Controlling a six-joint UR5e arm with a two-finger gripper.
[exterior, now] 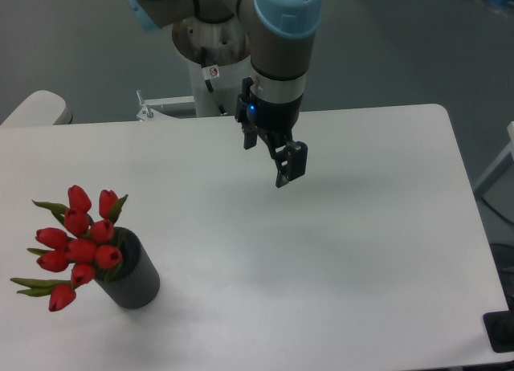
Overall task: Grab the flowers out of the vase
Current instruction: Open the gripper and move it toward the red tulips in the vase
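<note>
The jaws hang over the middle of the table, pointing down, and the two black fingers stand apart, with a gap between them; nothing is visibly held between them. The gripper (290,169) sits at the end of a black wrist with a small blue light on its side, and above that comes a silver collar and a large pale blue cap on the arm (277,42), which reaches in from the upper edge of the view. Behind the arm stands its white base column (210,66), with a small sticker on it, at the far edge of the table. The table (337,250) is white with rounded corners and fills most of the view. Well apart from the gripper, near the front left corner of the table, stands the vase (133,279), a small dark grey cylinder leaning slightly toward the left. The flowers (80,244) are in it: a bunch of red tulip buds with green leaves, spilling out of the opening toward the upper left, with one bud drooping low beside the vase on its left. Around the table lies a grey floor (80,50).
</note>
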